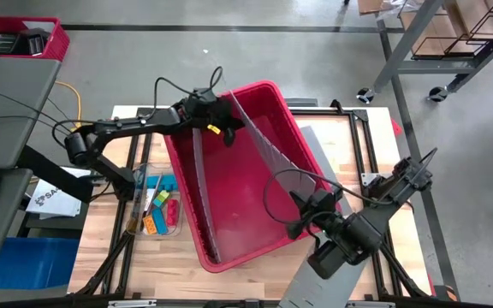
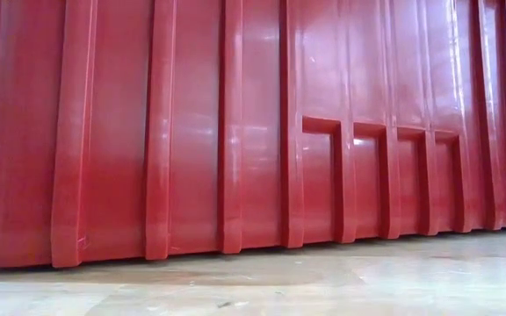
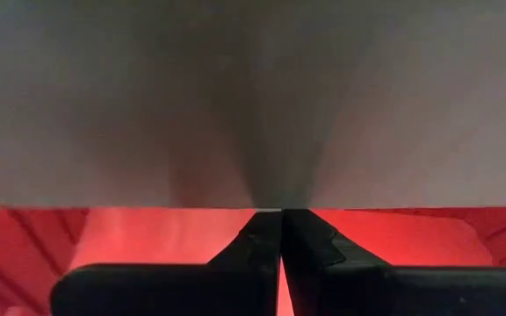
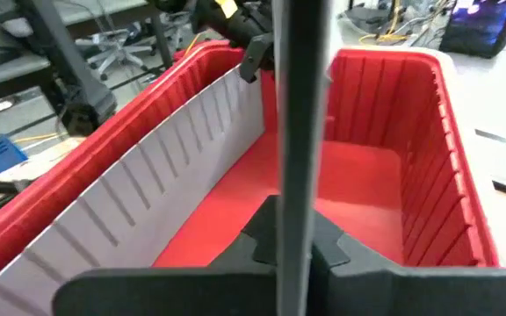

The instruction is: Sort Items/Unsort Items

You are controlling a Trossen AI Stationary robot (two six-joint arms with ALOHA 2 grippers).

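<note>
A big red bin (image 1: 264, 85) stands askew mid-table; its ribbed outer wall (image 2: 235, 132) fills the low view. The items (image 1: 159, 210), small coloured blocks and thin sticks, lie in a clear tray on the table left of the bin. A long slotted grey divider (image 4: 139, 184) stands along the bin's left wall, and my left gripper (image 1: 208, 127) is shut beyond it at the bin's far end. A second grey panel (image 1: 272, 145) slants across the bin, with my right gripper (image 1: 302, 204) shut on it near the bin's near right wall. My left gripper's shut fingers are at the second grey panel, near the bin's far end. The panel's flat face fills the view beyond the fingertips (image 3: 262, 237). The slotted divider's lower part stands inside the bin. My right gripper pinches the second grey panel (image 4: 292, 202) between its two fingers, one on each face. The panel shows edge-on, rising from the fingers over the bin's inside. Which end of the panel this is, I cannot tell.
A long grey strip (image 1: 319, 257) lies on the table under the bin's right side, reaching the near edge. A red basket (image 1: 20, 38) stands far left beyond the table. A desk with a mouse lies to the left, shelving at the far right.
</note>
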